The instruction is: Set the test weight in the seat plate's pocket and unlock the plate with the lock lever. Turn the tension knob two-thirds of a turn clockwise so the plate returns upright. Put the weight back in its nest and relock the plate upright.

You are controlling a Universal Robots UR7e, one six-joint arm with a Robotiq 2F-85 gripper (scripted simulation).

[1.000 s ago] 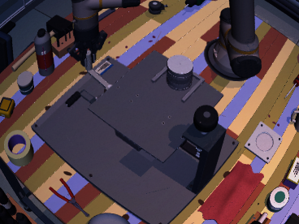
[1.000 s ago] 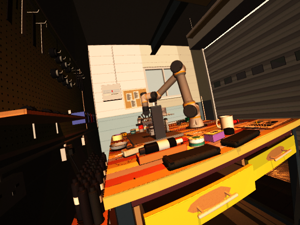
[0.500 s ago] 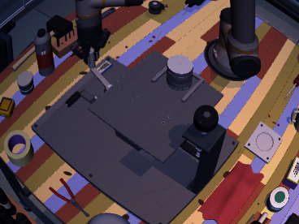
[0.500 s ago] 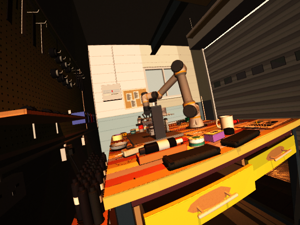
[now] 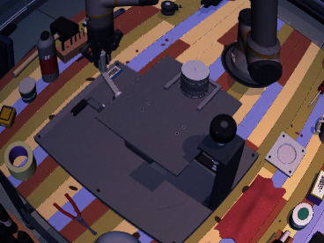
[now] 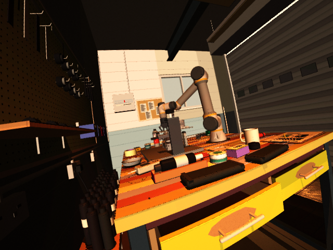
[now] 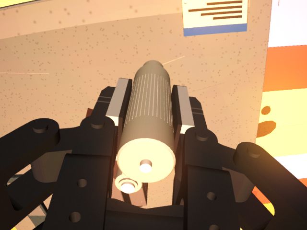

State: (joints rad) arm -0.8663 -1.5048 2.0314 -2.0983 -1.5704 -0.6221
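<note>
The lock lever's pivot end is hidden behind my fingers in the wrist camera; only its ribbed cylindrical handle [image 7: 148,118] shows, and I grip it in my gripper [image 7: 150,99]. From the side, the lever [image 5: 110,81] is a thin grey bar slanting across the fixture's far left corner under my gripper [image 5: 102,66]. The test weight [image 5: 195,79], a ribbed grey cylinder, sits in the seat plate's [image 5: 167,112] pocket near the plate's far edge. The black tension knob [image 5: 222,128] tops a dark post at the plate's right corner.
A tape roll [image 5: 20,159] lies at the left edge of the bench, red pliers [image 5: 72,213] in front of the fixture. A red and grey bottle [image 5: 47,57] and a small jar [image 5: 27,88] stand left of my gripper. The arm's base [image 5: 257,48] rises at the far right.
</note>
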